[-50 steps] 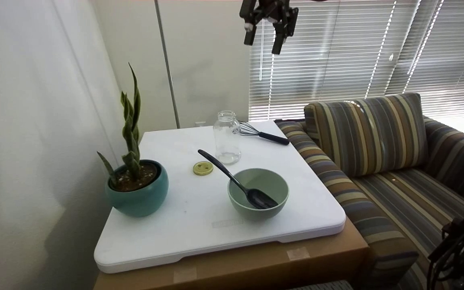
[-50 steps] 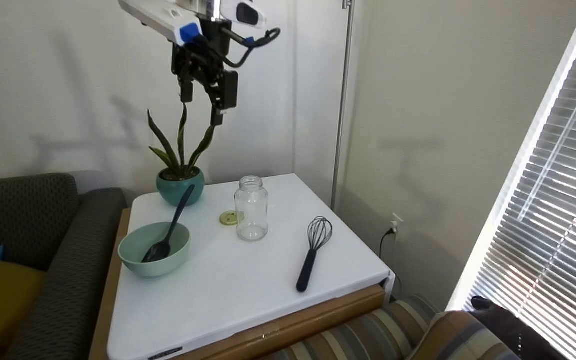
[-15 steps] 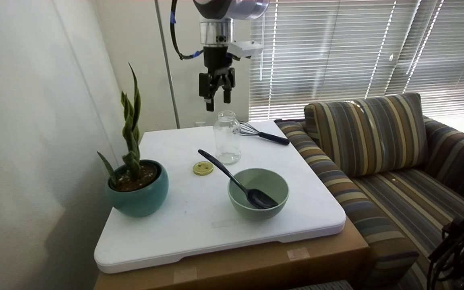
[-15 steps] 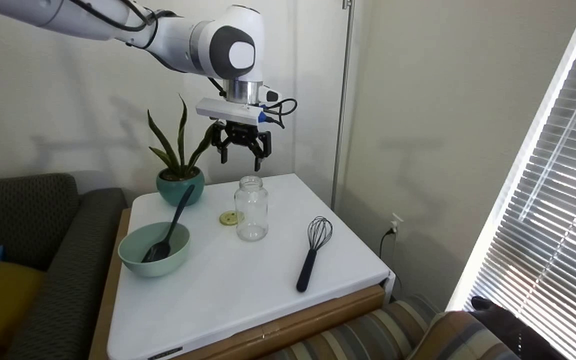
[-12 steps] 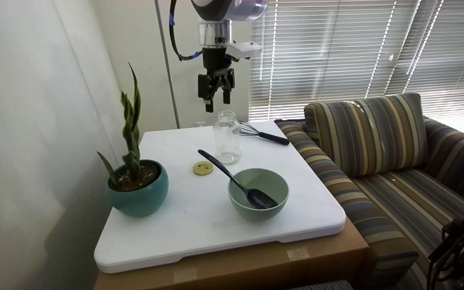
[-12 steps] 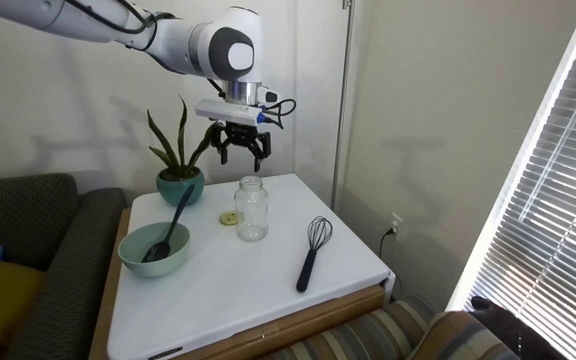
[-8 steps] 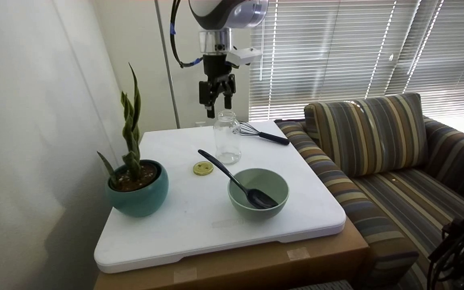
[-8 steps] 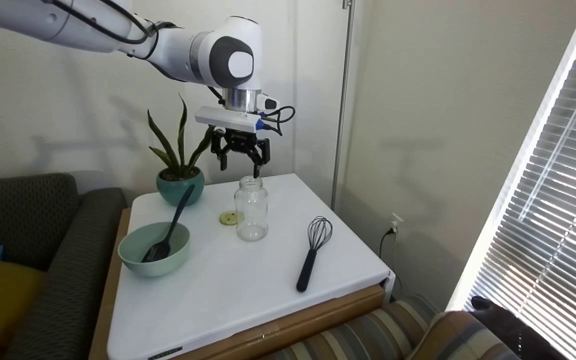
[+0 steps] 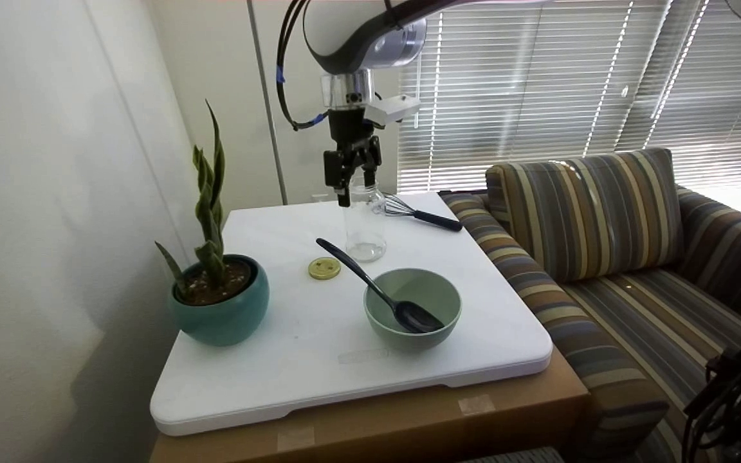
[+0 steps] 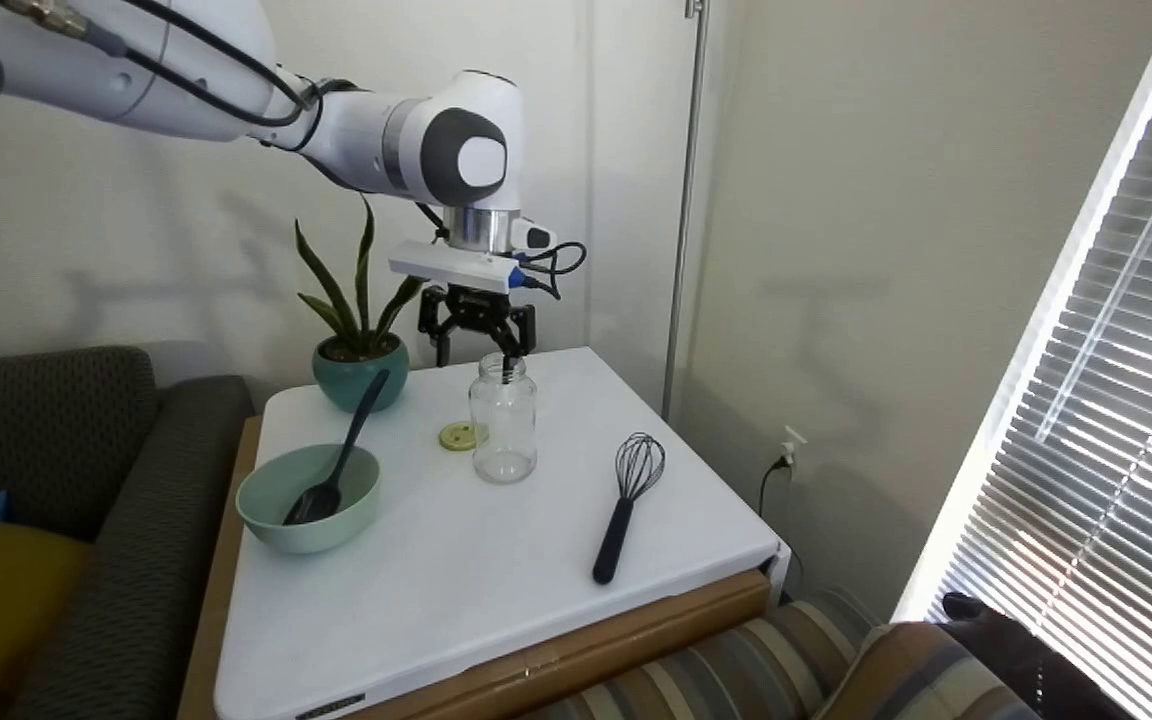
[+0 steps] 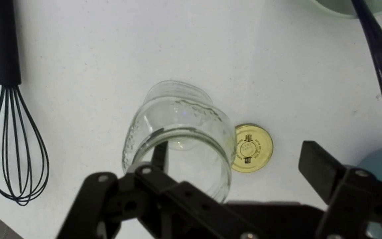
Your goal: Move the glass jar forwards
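Glass jar (image 10: 503, 425) reached, not gripped

It stands on the table (image 10: 456, 590). The gripper (image 10: 476, 369) has come down, spread and empty, one finger (image 11: 159, 153) apparently inside the mouth: rim pinch likely next. Wrist view: lid (image 11: 254, 149) at its three o'clock, whisk (image 11: 9, 78) at nine.

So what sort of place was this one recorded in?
Likely a living room, though an office lounge can't be ruled out: there's a striped armchair, window blinds and a potted plant.
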### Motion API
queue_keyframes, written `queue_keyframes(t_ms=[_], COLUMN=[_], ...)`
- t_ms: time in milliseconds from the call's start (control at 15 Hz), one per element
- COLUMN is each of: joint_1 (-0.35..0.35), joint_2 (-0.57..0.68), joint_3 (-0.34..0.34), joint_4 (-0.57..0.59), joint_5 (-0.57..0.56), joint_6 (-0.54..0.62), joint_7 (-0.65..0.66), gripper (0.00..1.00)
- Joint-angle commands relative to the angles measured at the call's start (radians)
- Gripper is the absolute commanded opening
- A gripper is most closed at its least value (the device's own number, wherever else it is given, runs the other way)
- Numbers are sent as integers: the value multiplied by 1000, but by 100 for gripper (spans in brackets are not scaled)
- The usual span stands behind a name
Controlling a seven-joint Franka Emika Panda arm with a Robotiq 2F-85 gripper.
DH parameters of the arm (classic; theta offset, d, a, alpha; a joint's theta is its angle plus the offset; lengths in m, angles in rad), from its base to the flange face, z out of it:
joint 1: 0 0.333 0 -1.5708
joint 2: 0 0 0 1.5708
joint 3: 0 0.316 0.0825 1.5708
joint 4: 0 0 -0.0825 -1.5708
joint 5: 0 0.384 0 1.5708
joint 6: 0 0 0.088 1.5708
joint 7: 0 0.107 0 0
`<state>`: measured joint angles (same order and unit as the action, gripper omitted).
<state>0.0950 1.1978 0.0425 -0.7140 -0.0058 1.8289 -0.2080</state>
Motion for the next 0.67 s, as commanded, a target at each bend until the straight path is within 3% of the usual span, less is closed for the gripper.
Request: queue_keyframes(t_ms=[0, 67, 600], joint_1=[6, 7, 8], joint_2=[28, 29, 35], joint_3=[-10, -9, -17], joint_4=[48, 48, 71], joint_5=[-13, -15, -59], joint_6=[-46, -54, -70], joint_7=[-1, -7, -12], gripper=[75, 74, 18])
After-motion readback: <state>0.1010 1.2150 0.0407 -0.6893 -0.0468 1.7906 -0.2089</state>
